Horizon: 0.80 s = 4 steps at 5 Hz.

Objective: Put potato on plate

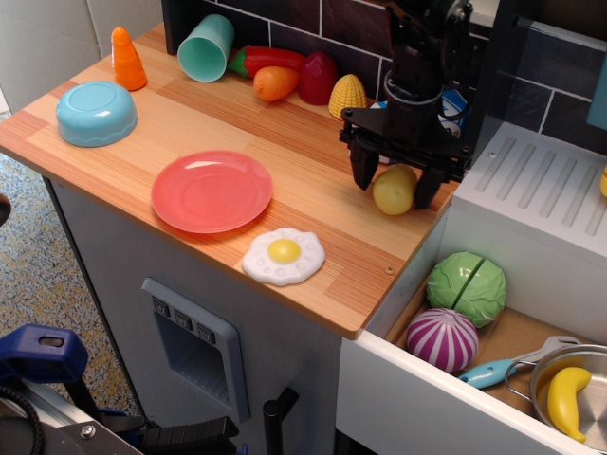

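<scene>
The yellow-green potato point(394, 191) lies near the right edge of the wooden counter. My black gripper point(395, 182) hangs straight over it, open, with one finger on each side of the potato's top; I cannot tell if the fingers touch it. The coral-red plate point(211, 191) sits flat on the counter to the left, bare, well apart from the gripper.
A fried egg toy point(284, 256) lies by the counter's front edge. A blue bowl point(96, 113), orange cone point(127, 59), teal cup point(206, 47), orange fruit point(275, 83), red pepper point(317, 78) and corn point(347, 97) line the back. An open drawer with cabbages point(466, 287) lies right.
</scene>
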Available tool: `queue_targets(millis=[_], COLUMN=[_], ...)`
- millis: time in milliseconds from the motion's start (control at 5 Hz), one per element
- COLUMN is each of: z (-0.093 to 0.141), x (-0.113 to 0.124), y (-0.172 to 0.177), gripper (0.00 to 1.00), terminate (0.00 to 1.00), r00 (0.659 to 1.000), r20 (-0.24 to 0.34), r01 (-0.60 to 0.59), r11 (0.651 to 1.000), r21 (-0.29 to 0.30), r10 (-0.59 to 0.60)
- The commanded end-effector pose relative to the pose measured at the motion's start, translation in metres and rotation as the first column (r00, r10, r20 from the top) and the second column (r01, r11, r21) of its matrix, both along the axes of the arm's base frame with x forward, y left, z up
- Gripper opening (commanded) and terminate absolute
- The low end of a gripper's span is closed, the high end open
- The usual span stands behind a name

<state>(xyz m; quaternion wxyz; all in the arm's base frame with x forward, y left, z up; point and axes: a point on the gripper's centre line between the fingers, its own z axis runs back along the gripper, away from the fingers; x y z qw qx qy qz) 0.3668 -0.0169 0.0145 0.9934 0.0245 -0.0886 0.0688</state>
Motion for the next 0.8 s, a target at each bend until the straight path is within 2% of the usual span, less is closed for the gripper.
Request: queue_targets(millis=[0,200,400,600], z=[0.015,0.034,0.05,0.056], x=[0.007,-0.004,-0.023,-0.036], y=[0.004,0.027,0.068,0.093], gripper=[0.0,0.0,0.0,0.0], terminate=[0.0,0.0,0.0,0.0], r00=[0.999,1.0,0.996,0.994], r20=[0.033,0.005,0.025,0.006], r01=[-0.003,0.029,0.081,0.104], r11=[1.0,0.997,0.979,0.975], r21=[0.002,0.065,0.186,0.197], r10=[0.003,-0.03,-0.087,-0.107])
